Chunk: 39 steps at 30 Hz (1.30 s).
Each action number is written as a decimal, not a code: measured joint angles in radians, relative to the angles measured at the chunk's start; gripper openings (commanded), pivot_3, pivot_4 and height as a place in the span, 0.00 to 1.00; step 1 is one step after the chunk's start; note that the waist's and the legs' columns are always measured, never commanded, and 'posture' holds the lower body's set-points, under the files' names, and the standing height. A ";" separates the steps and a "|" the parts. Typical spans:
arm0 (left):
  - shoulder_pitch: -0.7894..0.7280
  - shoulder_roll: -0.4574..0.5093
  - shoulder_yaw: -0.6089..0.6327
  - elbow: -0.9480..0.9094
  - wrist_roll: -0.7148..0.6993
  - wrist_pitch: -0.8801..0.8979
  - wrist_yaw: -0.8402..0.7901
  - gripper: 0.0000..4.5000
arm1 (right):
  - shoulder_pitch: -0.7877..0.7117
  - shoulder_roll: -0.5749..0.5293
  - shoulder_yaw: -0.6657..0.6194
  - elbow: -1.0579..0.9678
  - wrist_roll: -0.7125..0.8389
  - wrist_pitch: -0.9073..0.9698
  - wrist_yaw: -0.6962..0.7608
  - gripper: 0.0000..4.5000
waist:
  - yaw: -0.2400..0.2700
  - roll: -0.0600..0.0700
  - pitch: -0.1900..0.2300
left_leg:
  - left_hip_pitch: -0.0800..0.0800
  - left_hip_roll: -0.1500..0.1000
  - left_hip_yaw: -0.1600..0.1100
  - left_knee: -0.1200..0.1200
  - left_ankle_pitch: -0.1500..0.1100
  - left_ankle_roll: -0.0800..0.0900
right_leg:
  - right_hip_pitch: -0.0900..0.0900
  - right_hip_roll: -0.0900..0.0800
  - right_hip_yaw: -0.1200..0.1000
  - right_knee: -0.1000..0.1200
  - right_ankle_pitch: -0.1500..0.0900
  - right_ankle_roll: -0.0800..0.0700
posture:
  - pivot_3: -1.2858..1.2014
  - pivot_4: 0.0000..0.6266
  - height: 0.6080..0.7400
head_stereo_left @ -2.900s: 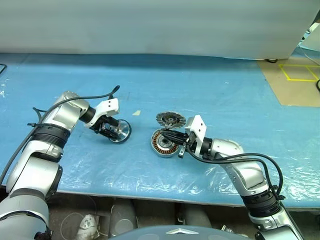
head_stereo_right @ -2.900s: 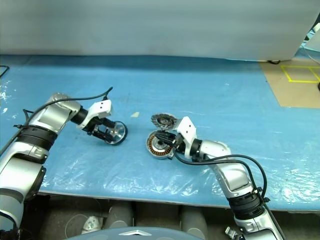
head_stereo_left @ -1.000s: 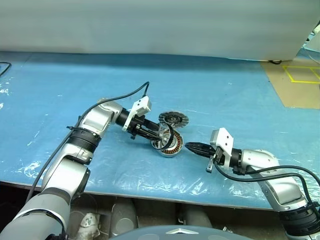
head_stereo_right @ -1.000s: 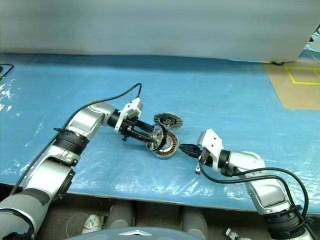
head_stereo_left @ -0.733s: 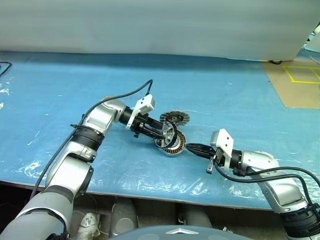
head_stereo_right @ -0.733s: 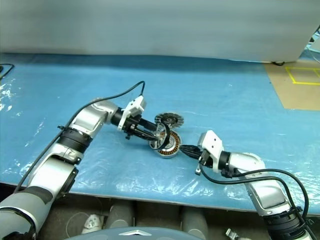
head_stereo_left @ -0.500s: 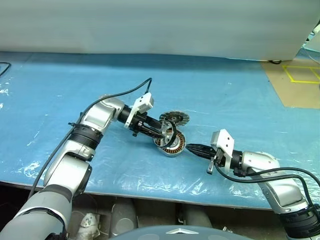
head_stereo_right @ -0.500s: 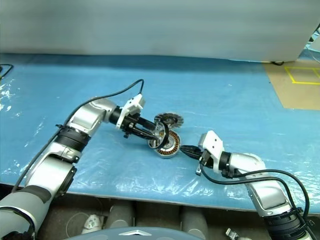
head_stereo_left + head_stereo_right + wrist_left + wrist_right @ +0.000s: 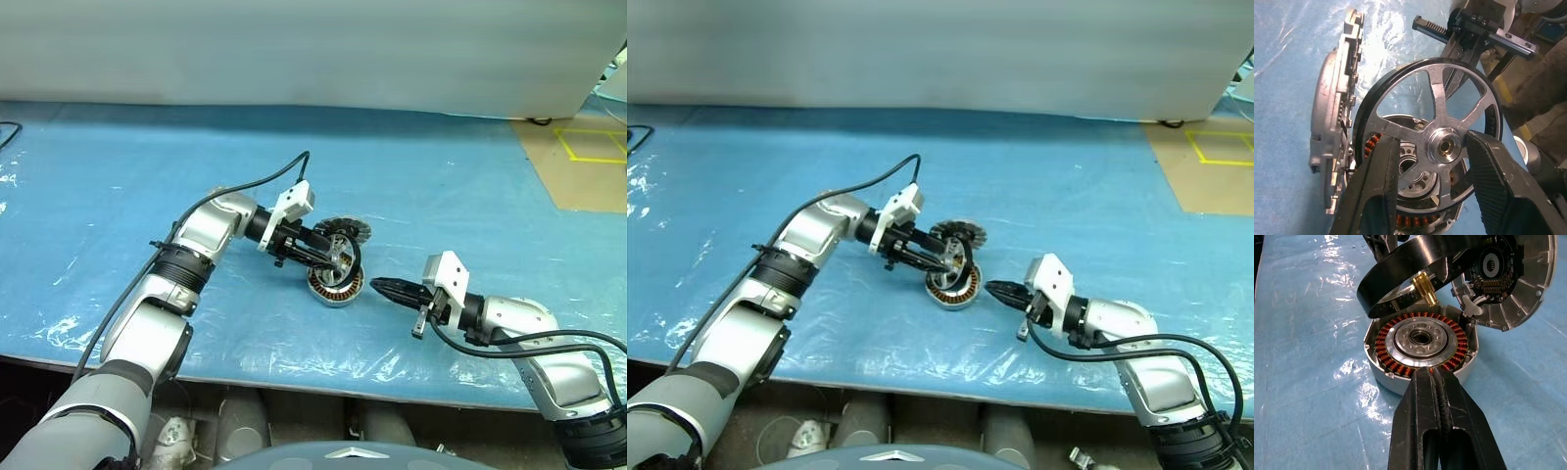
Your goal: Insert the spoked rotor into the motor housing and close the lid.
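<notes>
Glossy blue plastic sheet [image 9: 470,196] over table. Left gripper [image 9: 1432,161] clamps dark-rimmed spoked rotor [image 9: 1436,122], tilted above copper-wound round housing [image 9: 1420,345]. Ribbed silver lid [image 9: 345,229] just beyond. Right gripper [image 9: 380,288] closed, empty, near housing's right.

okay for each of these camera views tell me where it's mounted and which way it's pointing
Head views, two eyes of one stereo camera: look forward and down at the blue table; both arms show.
Left wrist view: looks along the left hand at the spoked rotor it holds over the motor housing.
Right wrist view: looks along the shut right hand at the housing.
Shared: rotor, housing and lid.
</notes>
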 measured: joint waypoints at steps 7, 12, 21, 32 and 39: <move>-0.001 0.006 -0.003 0.012 0.012 -0.008 -0.001 0.38 | 0.018 -0.009 -0.017 -0.001 0.000 -0.002 0.002 0.00 | 0.000 0.000 0.000 | 0.000 0.000 0.000 0.000 0.000 0.000 | 0.000 0.000 0.000 0.000 0.000 0.000 | 0.52 0.24 1.00; 0.003 0.006 -0.008 0.012 0.018 -0.007 -0.001 0.38 | 0.045 -0.016 -0.032 -0.001 -0.001 -0.021 0.003 0.00 | 0.001 0.000 0.000 | 0.000 0.000 0.000 0.000 0.000 0.000 | 0.000 0.000 0.000 0.000 0.000 0.000 | 0.52 0.24 1.00; 0.009 0.006 -0.014 0.012 0.025 -0.007 -0.002 0.38 | 0.069 -0.028 -0.055 -0.001 -0.017 -0.068 0.004 0.00 | 0.000 0.000 0.000 | 0.000 0.000 0.000 0.000 0.000 0.000 | 0.000 0.000 0.000 0.000 0.000 0.000 | 0.52 0.24 1.00; 0.009 0.011 -0.041 0.012 0.035 -0.006 -0.003 0.38 | 0.059 -0.034 -0.058 -0.001 -0.017 -0.068 0.001 0.00 | 0.000 0.000 0.000 | 0.000 0.000 0.000 0.000 0.000 0.000 | 0.000 0.000 0.000 0.000 0.000 0.000 | 0.52 0.24 1.00; 0.009 0.022 -0.044 0.012 0.043 -0.004 -0.009 0.38 | 0.051 -0.033 -0.058 0.001 -0.021 -0.069 -0.001 0.00 | 0.000 0.000 0.000 | 0.000 0.000 0.000 0.000 0.000 0.000 | 0.000 0.000 0.000 0.000 0.000 0.000 | 0.52 0.24 1.00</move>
